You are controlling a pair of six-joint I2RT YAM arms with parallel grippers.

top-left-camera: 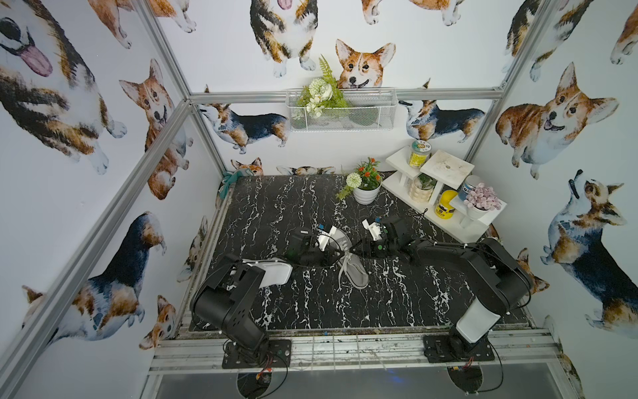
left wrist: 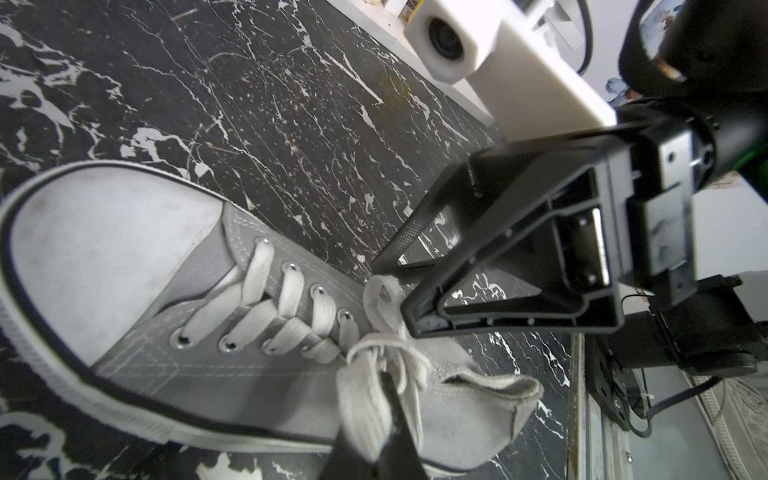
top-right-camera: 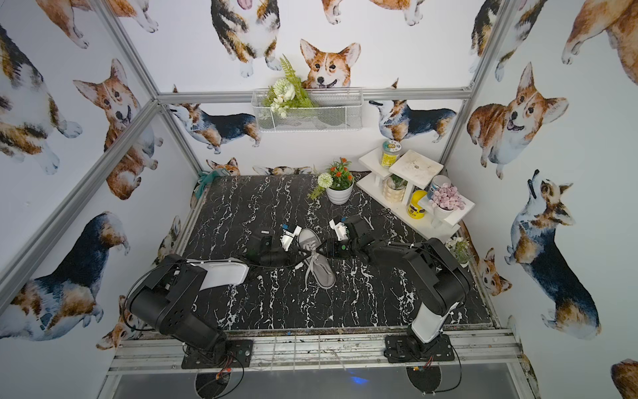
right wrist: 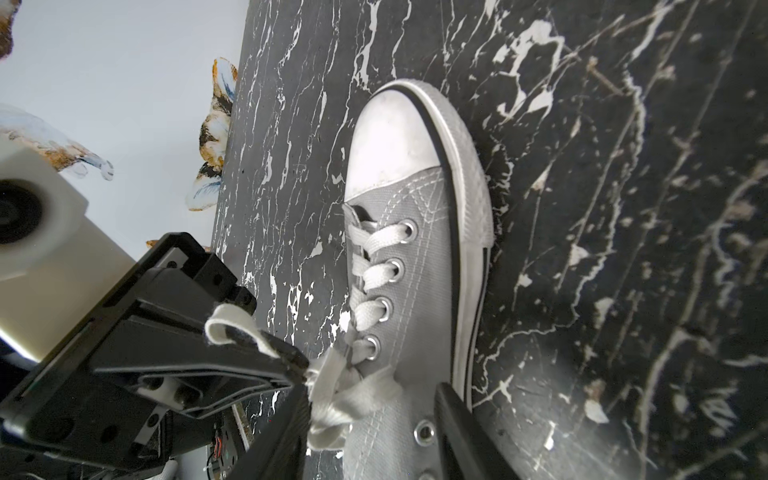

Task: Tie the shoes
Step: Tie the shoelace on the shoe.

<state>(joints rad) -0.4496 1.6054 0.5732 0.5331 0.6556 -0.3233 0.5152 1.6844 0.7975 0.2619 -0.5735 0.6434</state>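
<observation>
A grey canvas shoe [top-left-camera: 355, 273] [top-right-camera: 322, 273] with a white toe cap lies mid-table, toe toward the back wall. Its white laces [left wrist: 266, 316] run through the eyelets to a loose knot. My left gripper [left wrist: 372, 419] [top-left-camera: 336, 254] is shut on a lace strand just beside that knot; in the right wrist view a lace loop [right wrist: 228, 324] curls over the left gripper [right wrist: 301, 365]. My right gripper [right wrist: 370, 415] [top-left-camera: 354, 249] comes in from the other side and is open. Its fingers straddle the knot and the shoe's tongue area, and bunched lace touches one finger.
A white potted plant [top-left-camera: 366, 193] stands at the back. A white stepped shelf [top-left-camera: 445, 165] with jars and a yellow tub [top-left-camera: 445, 205] fills the back right corner. A wire basket [top-left-camera: 341, 110] hangs on the wall. Both arms meet over the shoe.
</observation>
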